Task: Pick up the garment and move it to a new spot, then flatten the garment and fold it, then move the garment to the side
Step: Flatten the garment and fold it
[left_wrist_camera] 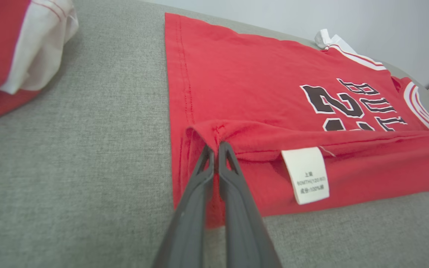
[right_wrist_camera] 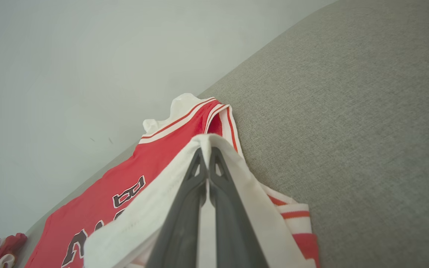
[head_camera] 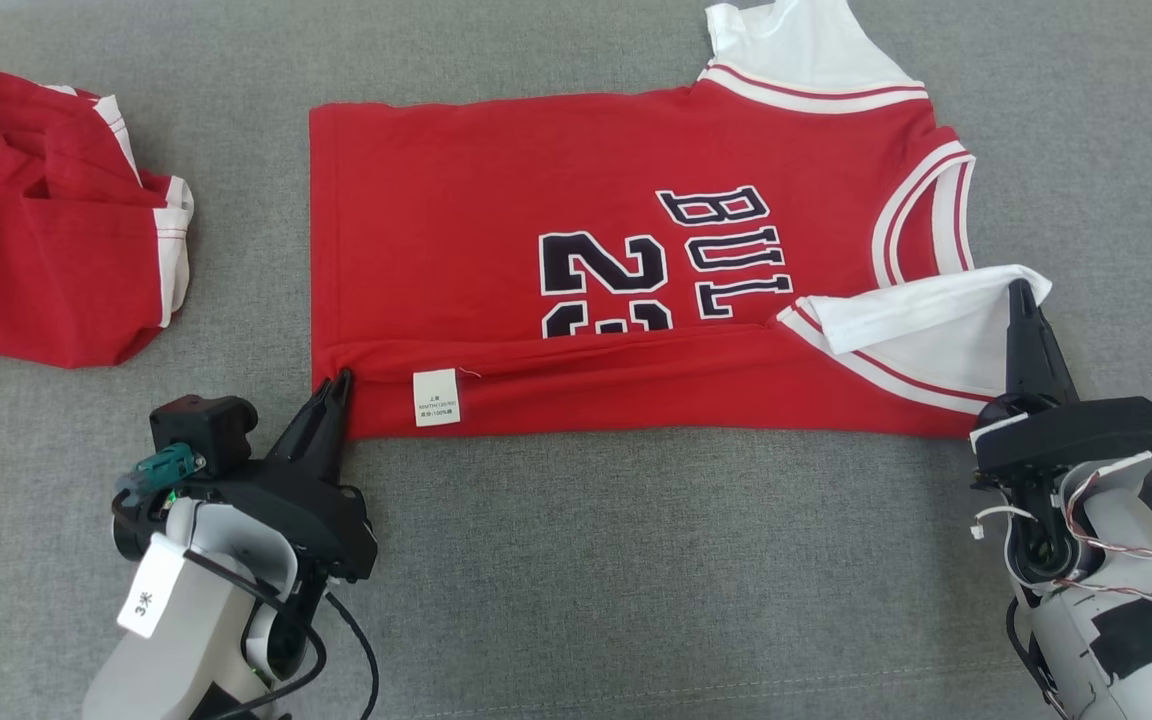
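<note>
You have a grey upholstered surface [head_camera: 636, 560] running across the whole head view, and the red jersey [head_camera: 496, 200] lies spread on it near the middle, hem toward your left and white-trimmed neck and armholes toward your right. Its near long edge is folded up over the body, covering the lower part of the dark printed number and letters. A second red garment with white trim [head_camera: 46, 230] sits crumpled at the far left, well apart from the jersey. Your left gripper [head_camera: 339, 383] has its two fingers pressed together on the folded hem corner, pinching red cloth there, as the left wrist view confirms. Your right gripper [head_camera: 1019, 295] is likewise clamped, on the turned-over white shoulder flap at the jersey's right end. A small white care label [head_camera: 435, 397] lies on the folded strip, just beside the left fingertips.
</note>
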Robot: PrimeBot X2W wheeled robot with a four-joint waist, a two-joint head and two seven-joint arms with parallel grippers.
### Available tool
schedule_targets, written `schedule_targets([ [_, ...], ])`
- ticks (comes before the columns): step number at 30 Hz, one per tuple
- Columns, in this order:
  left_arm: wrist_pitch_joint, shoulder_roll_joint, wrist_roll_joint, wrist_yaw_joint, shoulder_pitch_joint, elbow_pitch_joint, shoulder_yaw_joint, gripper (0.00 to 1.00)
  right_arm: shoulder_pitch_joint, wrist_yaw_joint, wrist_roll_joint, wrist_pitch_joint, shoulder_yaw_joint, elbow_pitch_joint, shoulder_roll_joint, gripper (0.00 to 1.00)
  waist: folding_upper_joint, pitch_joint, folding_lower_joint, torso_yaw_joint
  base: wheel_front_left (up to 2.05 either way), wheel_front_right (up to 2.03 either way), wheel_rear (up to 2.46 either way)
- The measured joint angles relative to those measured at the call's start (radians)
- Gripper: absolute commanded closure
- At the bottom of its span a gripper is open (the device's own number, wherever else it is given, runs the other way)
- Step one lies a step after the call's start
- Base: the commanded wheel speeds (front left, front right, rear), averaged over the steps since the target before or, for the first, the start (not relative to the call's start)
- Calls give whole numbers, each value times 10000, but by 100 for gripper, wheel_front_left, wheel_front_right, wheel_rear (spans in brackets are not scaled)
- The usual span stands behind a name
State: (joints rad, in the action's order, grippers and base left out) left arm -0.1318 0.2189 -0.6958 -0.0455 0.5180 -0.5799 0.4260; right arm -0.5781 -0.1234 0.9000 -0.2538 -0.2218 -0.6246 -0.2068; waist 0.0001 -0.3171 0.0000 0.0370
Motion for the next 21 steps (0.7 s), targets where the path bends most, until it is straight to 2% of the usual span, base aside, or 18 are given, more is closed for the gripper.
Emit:
schedule_targets([
  [21, -23, -255, -61, -232, 732, -861, 48, 100, -1337, 0, -119, -2, -374, -1248, 21, 100, 0, -332, 0, -217, 0, 0, 0],
])
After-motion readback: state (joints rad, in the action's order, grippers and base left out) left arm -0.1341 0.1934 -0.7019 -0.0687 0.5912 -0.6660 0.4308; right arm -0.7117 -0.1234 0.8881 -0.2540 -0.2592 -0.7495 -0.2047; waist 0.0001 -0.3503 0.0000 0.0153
